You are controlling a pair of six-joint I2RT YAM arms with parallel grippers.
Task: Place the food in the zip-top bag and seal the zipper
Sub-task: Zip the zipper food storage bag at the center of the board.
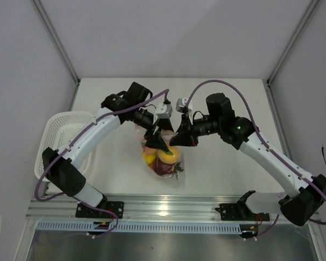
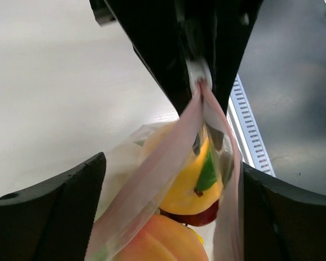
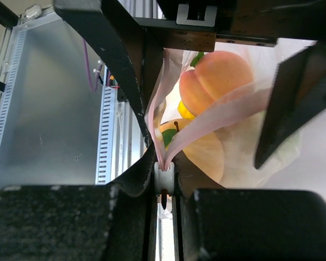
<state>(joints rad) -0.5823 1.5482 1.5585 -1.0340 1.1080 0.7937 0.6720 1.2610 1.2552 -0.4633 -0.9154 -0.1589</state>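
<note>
- Bag (image 1: 164, 166) — clear and crinkly, straight below both grippers, mouth edge drawn up to them, belly with the food lower down near the table (image 1: 233, 103).
- Zipper (image 2: 146, 190) — pinkish strip in two sides, joined at the tips of the right gripper (image 3: 164, 185) and parting from there toward the left gripper (image 2: 173, 160); unsealed along all the length in view.
- Right gripper: fingers pressed together, pinching the very end of the zipper. Small white piece (image 3: 164, 175) right at the pinch; slider or pad, hard to say.
- Left gripper: fingers (image 2: 54, 206) spread wide, one on each side of the open mouth, pointing back at the right gripper's tips. One strip close against the finger on that side; contact not certain.
- Food (image 3: 220, 79): inside the bag, just past the pinch as seen from the right wrist. Orange peach-like piece closest to the left gripper, yellow piece (image 2: 187, 187) with a green leaf beside it, dark red piece (image 2: 198, 217) tucked under the yellow.
- Basket (image 1: 62, 133): white lattice, well out on the outer side of the left arm, apart from both grippers.
</note>
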